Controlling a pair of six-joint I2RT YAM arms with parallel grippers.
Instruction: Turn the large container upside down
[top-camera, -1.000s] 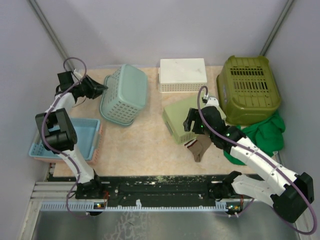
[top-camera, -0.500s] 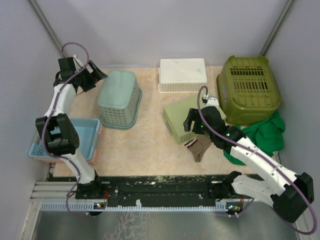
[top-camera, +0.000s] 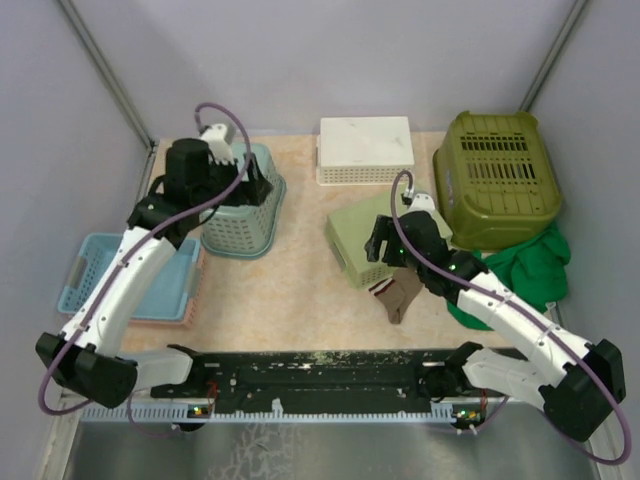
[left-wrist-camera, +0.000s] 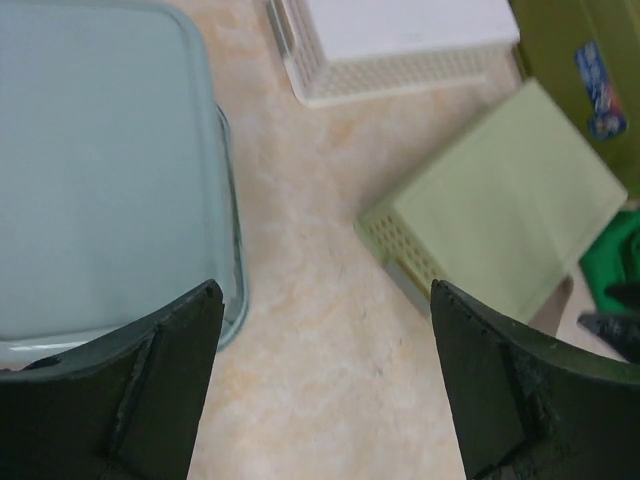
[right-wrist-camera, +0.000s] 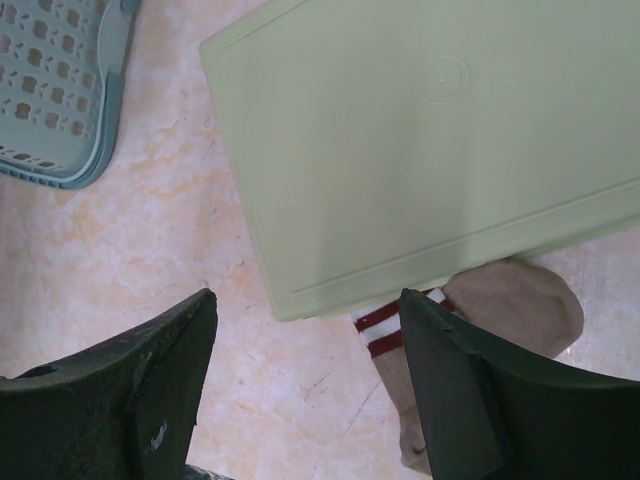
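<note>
The teal basket (top-camera: 235, 225) sits base-up, rim down, on the counter (top-camera: 300, 290) at 10 o'clock. At 12 o'clock a white basket (top-camera: 366, 150) also shows its solid base. An olive crate (top-camera: 497, 178) is at 2 o'clock, with a green cloth (top-camera: 530, 265) just beside it at 4 o'clock. The pale green bin (top-camera: 355, 235) lies base-up at the centre, its 5 o'clock edge resting on a sock (right-wrist-camera: 500, 310). A blue tray (top-camera: 130, 280) sits at 9 o'clock.

The left tool (left-wrist-camera: 322, 300) is spread wide and holds nothing, one finger over the teal basket's base; I cannot tell if it touches. The right tool (right-wrist-camera: 305, 305) is wide too, holding nothing, above the bin's edge.
</note>
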